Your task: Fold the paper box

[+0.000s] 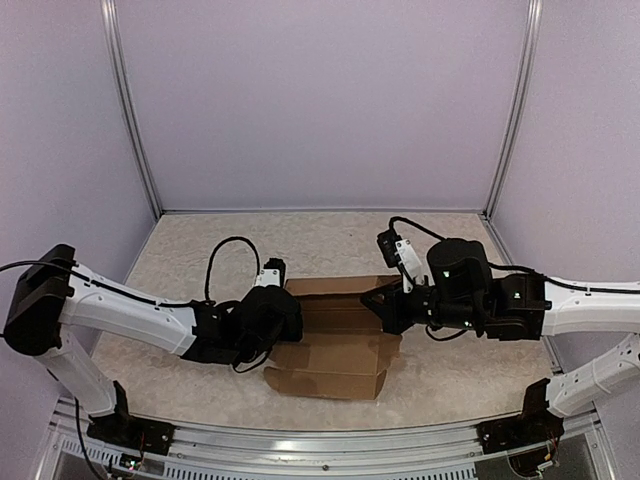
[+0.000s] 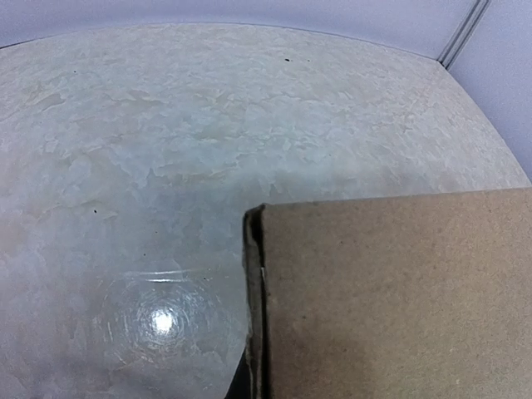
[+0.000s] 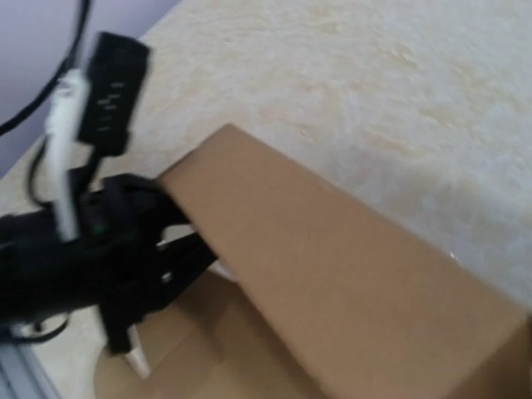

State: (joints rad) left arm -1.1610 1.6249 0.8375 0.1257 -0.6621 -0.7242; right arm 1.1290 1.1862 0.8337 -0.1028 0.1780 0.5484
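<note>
The pale, marbled surface [image 1: 200, 250] fills the floor of a booth with plain lilac walls [image 1: 320, 100]. The left arm [image 1: 120, 305] and the right arm [image 1: 590, 305] both reach inward from the sides and meet near the middle of the surface.

Between them lies the paper box [image 1: 335, 345], a brown cardboard piece that is partly opened. Its lower flaps are spread flat toward the near edge. Its back panel goes across from one pincer to the other.

The left pincer [image 1: 283, 312] is at the left edge of the box, and the right pincer [image 1: 385, 305] is at the right edge. Both pincers are narrow, fully closed.

In the left wrist view, a cardboard panel [image 2: 399, 299] covers the lower right part and hides the fingers. It is therefore not possible to tell if they clamp the cardboard.

In the right wrist view, a tilted panel [image 3: 332, 266] rises above the flat part of the box. It reaches to the black left pincer [image 3: 145, 249], which touches its far end.
</note>
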